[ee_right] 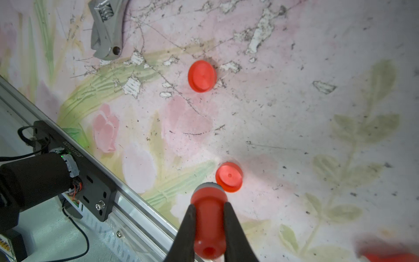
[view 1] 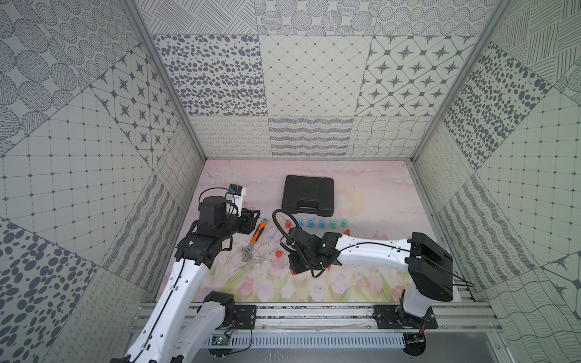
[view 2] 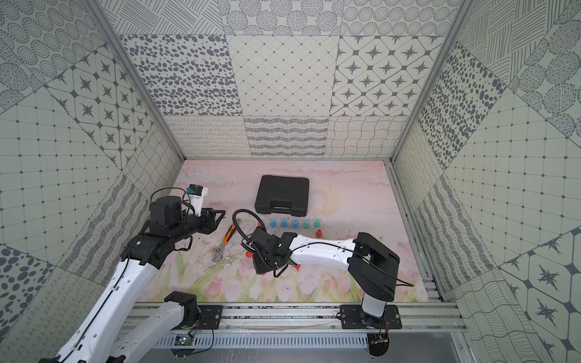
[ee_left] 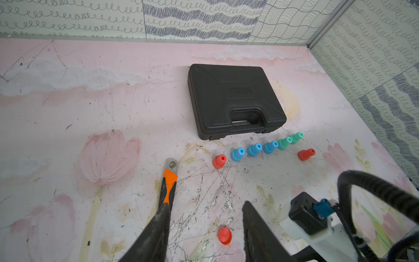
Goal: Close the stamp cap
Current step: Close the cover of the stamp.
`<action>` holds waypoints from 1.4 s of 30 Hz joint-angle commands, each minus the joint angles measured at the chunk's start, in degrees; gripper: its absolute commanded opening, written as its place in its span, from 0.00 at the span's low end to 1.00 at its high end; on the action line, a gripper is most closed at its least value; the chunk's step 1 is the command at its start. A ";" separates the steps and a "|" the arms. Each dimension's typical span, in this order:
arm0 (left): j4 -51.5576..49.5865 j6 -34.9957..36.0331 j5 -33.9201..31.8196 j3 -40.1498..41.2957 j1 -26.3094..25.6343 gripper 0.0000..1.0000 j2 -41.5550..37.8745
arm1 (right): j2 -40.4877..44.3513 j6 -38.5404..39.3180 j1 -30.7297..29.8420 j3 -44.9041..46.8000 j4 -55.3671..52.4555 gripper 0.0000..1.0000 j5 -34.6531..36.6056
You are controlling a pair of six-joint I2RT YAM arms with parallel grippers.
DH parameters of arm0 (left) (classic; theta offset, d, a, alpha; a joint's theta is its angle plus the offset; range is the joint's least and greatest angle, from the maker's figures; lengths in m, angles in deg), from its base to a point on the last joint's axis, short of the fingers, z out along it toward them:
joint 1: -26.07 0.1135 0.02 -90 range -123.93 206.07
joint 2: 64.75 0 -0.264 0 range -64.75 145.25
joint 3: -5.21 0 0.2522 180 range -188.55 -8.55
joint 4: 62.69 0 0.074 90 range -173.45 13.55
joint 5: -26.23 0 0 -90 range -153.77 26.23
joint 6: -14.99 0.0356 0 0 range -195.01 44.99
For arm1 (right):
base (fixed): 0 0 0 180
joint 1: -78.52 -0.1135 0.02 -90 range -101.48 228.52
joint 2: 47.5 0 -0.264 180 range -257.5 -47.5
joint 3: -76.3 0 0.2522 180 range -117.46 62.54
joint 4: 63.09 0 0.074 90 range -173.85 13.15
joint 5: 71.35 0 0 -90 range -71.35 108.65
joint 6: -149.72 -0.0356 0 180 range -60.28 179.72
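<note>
Top views: the right arm (view 1: 371, 248) is reached low over the front of the worktop (view 1: 377, 195). Its own wrist covers whatever it's carrying, so only slivers of red poke out. A loose red cap (view 1: 278, 254) sits in the open just beside it. The left end effector (view 1: 256, 215) hangs by the wrench (view 1: 256, 239), parked out of the way, I'd guess. The row of little stamps (view 1: 322, 223) stands lined up in front of the black case (view 1: 308, 195).

Left wrist view: its jaws are apart with nothing in them, and you just see that loose cap on the worktop through the gap. The other arm's cable and camera block the corner, so the held stamp is hidden here.

Right wrist view: this is the useful one. The right end effector (ee_right: 209, 205) is clenched around the sides of the red stamp (ee_right: 209, 226), probably so the grey face is free to go into a cap. A second cap (ee_right: 229, 177) lies just beside that face. I can't tell if they're touching, or which way up the cap is. There's also a blurry red thing (ee_right: 390, 256) cut off at the frame's edge, no idea what.
</note>
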 commanded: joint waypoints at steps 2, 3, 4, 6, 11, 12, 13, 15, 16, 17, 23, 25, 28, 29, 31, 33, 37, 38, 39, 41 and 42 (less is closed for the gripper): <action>-1.25 2.24 -3.29 0.16 0.22 0.52 -0.49 | -2.13 -1.16 0.55 -1.72 -0.15 0.00 -0.91; -1.23 2.24 -3.23 0.11 0.26 0.52 -0.45 | -2.39 -1.07 0.69 -1.81 -0.15 0.00 -0.99; -1.25 2.23 -3.21 0.13 0.24 0.52 -0.40 | -2.68 -0.97 0.78 -1.82 -0.03 0.00 -1.13; -1.22 2.24 -3.16 0.08 0.22 0.52 -0.27 | -3.27 -0.93 0.91 -1.83 0.33 0.00 -1.76; -1.14 2.33 -2.95 0.05 0.31 0.52 0.08 | -4.49 -0.82 0.98 -1.73 1.31 0.00 -3.27; -1.15 2.33 -2.82 0.05 0.26 0.52 0.13 | -4.69 -0.81 0.98 -1.69 1.47 0.00 -3.48; -1.13 2.33 -2.81 0.00 0.30 0.52 0.17 | -4.82 -0.76 0.95 -1.69 1.55 0.00 -3.52; -1.16 2.33 -2.77 0.03 0.35 0.52 0.15 | -5.08 -0.71 0.98 -1.47 1.61 0.00 -3.68; -1.11 2.33 -2.77 0.00 0.31 0.52 0.19 | -5.28 -0.71 1.00 -1.40 1.61 0.00 -3.68; -1.16 2.29 -2.79 0.07 0.34 0.52 0.23 | -5.48 -0.79 0.98 -1.40 1.37 0.00 -3.46; -0.98 2.33 -2.50 0.05 0.28 0.52 0.24 | -6.55 -0.27 1.08 -1.56 -1.19 0.00 -2.14; -1.06 2.33 -2.46 0.01 0.34 0.52 0.32 | -6.80 0.29 1.09 -1.86 -2.77 0.00 -1.62; -1.07 2.33 -2.47 0.04 0.31 0.52 0.40 | -7.07 1.15 1.04 -2.46 -5.59 0.00 -0.31; -1.07 2.33 -2.50 0.00 0.28 0.52 0.42 | -7.25 1.51 1.09 -2.90 -6.81 0.00 0.20; -1.07 2.33 -2.46 0.02 0.32 0.52 0.37 | -7.88 2.55 1.00 -3.97 -9.89 0.00 1.80; -1.07 2.34 -2.46 0.05 0.29 0.52 0.44 | -8.72 3.79 0.93 -5.23 -12.93 0.00 3.34; -1.18 2.42 -2.39 0.01 0.34 0.52 0.34 | -11.89 6.43 0.35 -7.77 -18.05 0.00 6.94; -1.16 2.42 -2.40 -0.03 0.35 0.52 0.40 | -12.79 7.16 0.03 -8.54 -19.28 0.00 7.80; -1.19 2.42 -2.44 -0.01 0.33 0.52 0.32 | -14.06 8.08 -0.38 -9.61 -20.91 0.00 8.74; -1.23 2.41 -2.40 0.01 0.29 0.52 0.44 | -16.30 9.42 -1.29 -11.38 -23.36 0.00 10.28; -1.35 2.42 -2.33 -0.05 0.34 0.52 0.40 | -17.37 9.96 -1.89 -12.04 -24.13 0.00 10.93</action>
